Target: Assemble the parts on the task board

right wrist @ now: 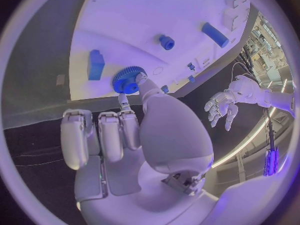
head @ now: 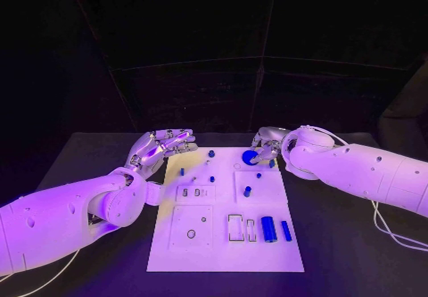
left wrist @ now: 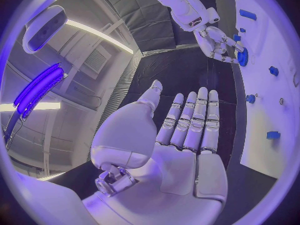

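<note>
The white task board [head: 223,247] lies in the middle of the black table. At its far edge my right hand [head: 270,144] pinches a blue gear [head: 250,158] between thumb and a finger; the right wrist view shows the gear [right wrist: 127,80] at the fingertips just over the board [right wrist: 137,25]. My left hand [head: 166,145] hovers beside the board's far left corner, fingers straight and apart, holding nothing. The left wrist view shows its bare palm [left wrist: 181,135] and, beyond it, the right hand [left wrist: 215,40] with the gear [left wrist: 242,56].
A blue cylinder [head: 268,229] and a blue bar [head: 286,230] lie on the board's near right part. Small blue pegs stand farther back [head: 211,153], [head: 247,192]. Recessed slots [head: 235,227] sit near the middle. Bare table runs along both sides.
</note>
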Controlling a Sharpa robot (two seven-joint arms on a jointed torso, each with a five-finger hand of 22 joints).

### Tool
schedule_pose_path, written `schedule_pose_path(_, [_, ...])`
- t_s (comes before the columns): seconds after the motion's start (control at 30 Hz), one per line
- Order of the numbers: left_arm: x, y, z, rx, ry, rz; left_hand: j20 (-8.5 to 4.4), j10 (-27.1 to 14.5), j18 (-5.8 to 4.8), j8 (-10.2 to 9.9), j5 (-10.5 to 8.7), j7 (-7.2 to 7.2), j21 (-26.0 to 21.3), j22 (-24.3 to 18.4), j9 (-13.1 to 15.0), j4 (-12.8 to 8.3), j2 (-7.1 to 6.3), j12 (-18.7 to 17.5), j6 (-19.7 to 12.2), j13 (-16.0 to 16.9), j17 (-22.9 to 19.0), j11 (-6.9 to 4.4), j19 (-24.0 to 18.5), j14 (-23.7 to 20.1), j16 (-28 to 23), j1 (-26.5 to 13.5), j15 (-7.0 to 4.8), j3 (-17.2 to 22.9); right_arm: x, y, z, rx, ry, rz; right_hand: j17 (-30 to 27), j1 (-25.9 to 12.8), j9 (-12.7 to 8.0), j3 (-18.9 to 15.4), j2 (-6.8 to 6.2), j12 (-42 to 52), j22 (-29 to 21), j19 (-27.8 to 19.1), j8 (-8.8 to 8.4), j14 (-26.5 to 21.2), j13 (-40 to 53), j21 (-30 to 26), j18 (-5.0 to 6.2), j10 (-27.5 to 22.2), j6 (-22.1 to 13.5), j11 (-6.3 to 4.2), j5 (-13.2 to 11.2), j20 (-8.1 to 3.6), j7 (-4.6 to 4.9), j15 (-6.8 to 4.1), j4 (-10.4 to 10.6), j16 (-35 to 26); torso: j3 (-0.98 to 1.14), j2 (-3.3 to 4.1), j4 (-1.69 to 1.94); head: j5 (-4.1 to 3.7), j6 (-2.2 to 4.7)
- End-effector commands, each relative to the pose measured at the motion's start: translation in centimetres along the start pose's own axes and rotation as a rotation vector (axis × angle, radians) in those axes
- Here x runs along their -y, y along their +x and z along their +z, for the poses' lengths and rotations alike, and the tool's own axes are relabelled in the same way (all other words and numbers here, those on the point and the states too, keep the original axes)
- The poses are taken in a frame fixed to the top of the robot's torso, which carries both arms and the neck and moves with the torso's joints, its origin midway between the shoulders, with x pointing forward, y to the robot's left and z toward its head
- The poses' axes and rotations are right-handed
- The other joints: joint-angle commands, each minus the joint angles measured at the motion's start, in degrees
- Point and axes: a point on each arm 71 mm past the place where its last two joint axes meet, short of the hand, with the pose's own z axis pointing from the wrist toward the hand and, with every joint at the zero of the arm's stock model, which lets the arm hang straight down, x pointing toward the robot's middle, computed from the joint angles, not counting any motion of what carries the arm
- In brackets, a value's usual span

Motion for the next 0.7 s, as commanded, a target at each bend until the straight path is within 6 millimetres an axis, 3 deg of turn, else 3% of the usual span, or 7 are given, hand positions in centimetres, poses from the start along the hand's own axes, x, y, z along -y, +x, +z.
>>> schedule_pose_path(0.03, [0.1,0.2,0.1,-0.015,0.006,-0.007,0.07,0.5,0.5,-0.3,0.32,3.15,-0.1,-0.1,-0.1,-0.3,0.5,-0.4,0.5,-0.1,-0.1,0.1,0.5,-0.1,-0.4,0.1,0.18,-0.1,-0.1,0.0,0.0,0.001,-0.005,-0.033,8.2,0.9,0.2,1.0,1.5,0.2,10.5,3.4,0.64,4.6,9.1,0.2,-0.74,2.2,1.5,-0.37,-1.2,-0.55,-0.24,-0.61,-0.7,0.3,0.0,-0.02,0.01,-0.04,-0.09])
schedule_pose_path(0.17, [0.1,0.1,0.1,-0.015,0.006,-0.007,0.07,0.5,0.5,-0.3,0.32,3.15,-0.1,-0.1,-0.1,-0.3,0.5,-0.4,0.5,-0.1,-0.1,0.1,0.5,-0.1,-0.4,0.1,0.18,-0.1,-0.2,-0.2,0.0,0.036,-0.012,-0.038,8.2,2.2,0.3,3.3,3.11,0.4,10.7,3.5,1.4,4.6,9.4,0.3,-0.77,2.5,4.7,-0.95,-1.9,-1.3,-0.92,-1.41,-1.9,0.3,0.0,-0.01,0.0,-0.05,-0.11])
schedule_pose_path(0.5, [0.1,0.2,0.1,-0.018,0.003,-0.009,0.05,0.6,0.5,-0.3,0.33,3.11,-0.1,-0.2,-0.1,-0.4,0.59,-0.4,0.6,0.0,-0.1,0.06,0.6,0.0,-0.5,0.1,0.17,-0.1,-1.4,-0.7,-0.2,0.139,-0.066,-0.062,8.4,1.4,0.1,4.8,3.26,1.0,11.5,4.0,1.48,4.6,10.2,0.5,-0.94,3.1,7.7,-1.94,-1.7,-2.1,-2.0,-2.17,-2.6,0.4,-0.03,-0.03,0.05,-0.05,-0.09])
schedule_pose_path(0.7, [0.1,0.1,0.0,-0.018,0.001,-0.009,0.05,0.6,0.5,-0.3,0.33,3.11,-0.1,-0.2,-0.1,-0.4,0.59,-0.4,0.6,0.0,-0.1,0.06,0.6,0.0,-0.5,0.1,0.17,-0.1,-2.8,-0.7,-0.8,0.155,-0.106,-0.06,8.4,0.3,-0.2,5.8,3.09,0.9,11.6,4.0,0.54,4.6,10.3,0.6,-0.97,3.1,8.4,-2.1,0.3,-2.32,-2.07,-2.29,-2.7,0.4,-0.06,-0.02,0.04,0.2,-0.02])
